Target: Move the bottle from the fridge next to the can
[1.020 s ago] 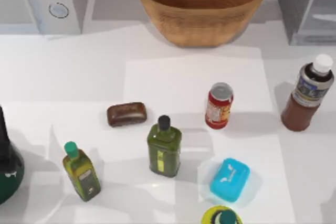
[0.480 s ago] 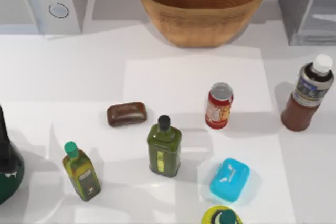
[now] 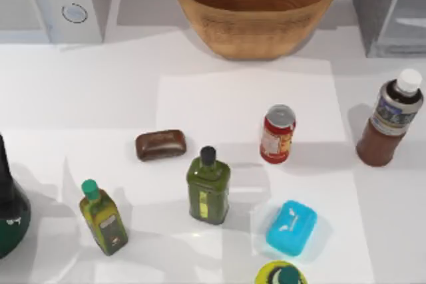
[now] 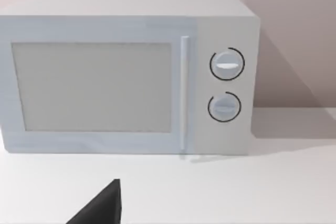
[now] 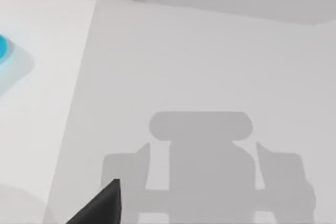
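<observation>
- White counter (image 3: 100, 91): bottle (image 3: 389, 123) stands upright outside the fridge (image 3: 386, 8), right of the can (image 3: 277, 134), apart.
- Neither pincer's opening can be told; judged next: close in on the bottle.

A dark wedge of the left tool (image 4: 100, 205) juts into the left wrist view above the tabletop (image 4: 262, 187). A like dark wedge of the right tool (image 5: 100, 205) hangs over its own shadow (image 5: 202, 166).
</observation>
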{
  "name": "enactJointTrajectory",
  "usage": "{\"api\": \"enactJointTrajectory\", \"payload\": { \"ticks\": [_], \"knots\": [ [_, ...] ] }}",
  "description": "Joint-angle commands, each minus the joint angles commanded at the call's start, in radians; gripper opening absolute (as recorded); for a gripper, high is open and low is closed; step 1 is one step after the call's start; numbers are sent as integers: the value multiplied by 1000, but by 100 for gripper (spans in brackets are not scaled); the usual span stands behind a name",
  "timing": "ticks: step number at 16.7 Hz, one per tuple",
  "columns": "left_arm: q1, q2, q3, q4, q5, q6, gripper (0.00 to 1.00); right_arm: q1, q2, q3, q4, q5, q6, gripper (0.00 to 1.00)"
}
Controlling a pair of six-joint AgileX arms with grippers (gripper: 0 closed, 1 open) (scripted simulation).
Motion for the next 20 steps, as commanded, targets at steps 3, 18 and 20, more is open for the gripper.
{"api": "enactJointTrajectory", "payload": {
  "ticks": [3, 18, 20],
  "knots": [
    [0, 0, 0, 0, 0, 0, 100, -220, 221, 94, -2, -139, -214, 100],
    [0, 0, 0, 0, 0, 0, 100, -1590, 1762, 547, -21, -763, -1737, 100],
    [0, 0, 0, 0, 0, 0, 100, -1652, 1849, 573, -22, -795, -1830, 100]
  ]
}}
